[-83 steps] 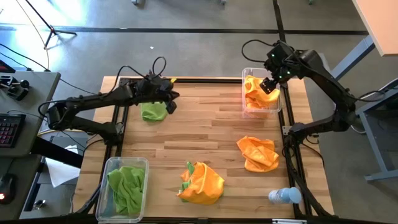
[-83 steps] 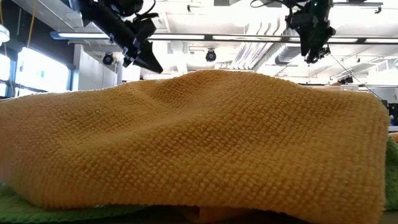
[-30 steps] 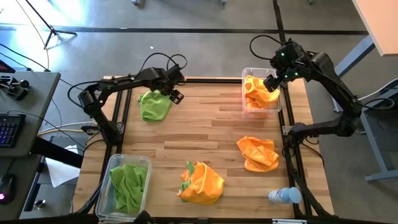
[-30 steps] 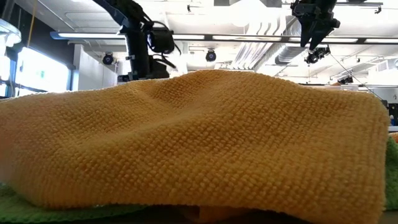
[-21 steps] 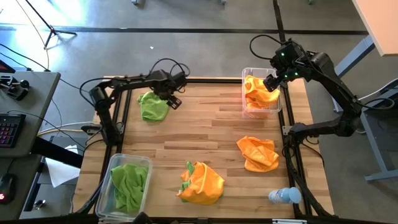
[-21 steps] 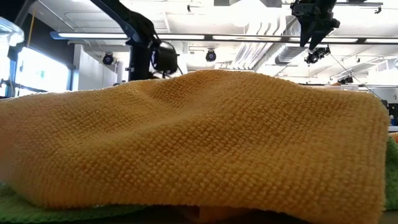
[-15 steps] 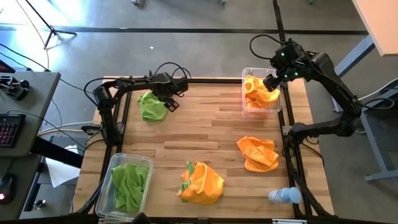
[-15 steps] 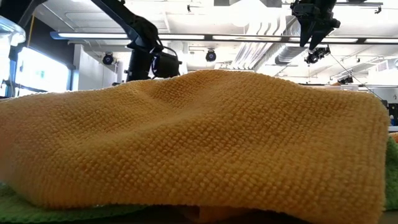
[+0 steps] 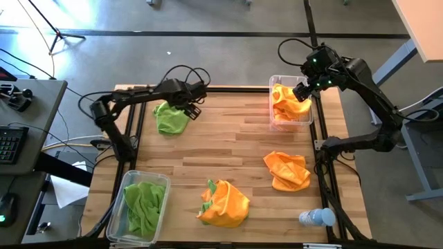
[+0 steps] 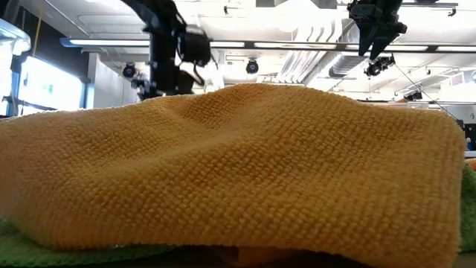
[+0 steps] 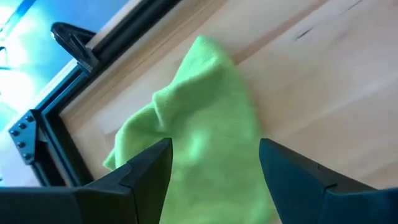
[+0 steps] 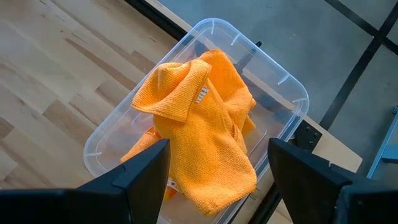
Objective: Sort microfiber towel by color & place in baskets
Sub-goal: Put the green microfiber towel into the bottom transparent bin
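Lying under the left gripper (image 11: 214, 163)'s spread jaws: a green towel (image 11: 199, 149).

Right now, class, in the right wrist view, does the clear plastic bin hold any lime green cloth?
No: the clear plastic bin there holds only crumpled orange microfiber cloth, with no green showing in it.

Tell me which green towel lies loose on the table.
The lime green microfiber towel beneath the left pincer; the other green one sits inside the clear plastic basket.
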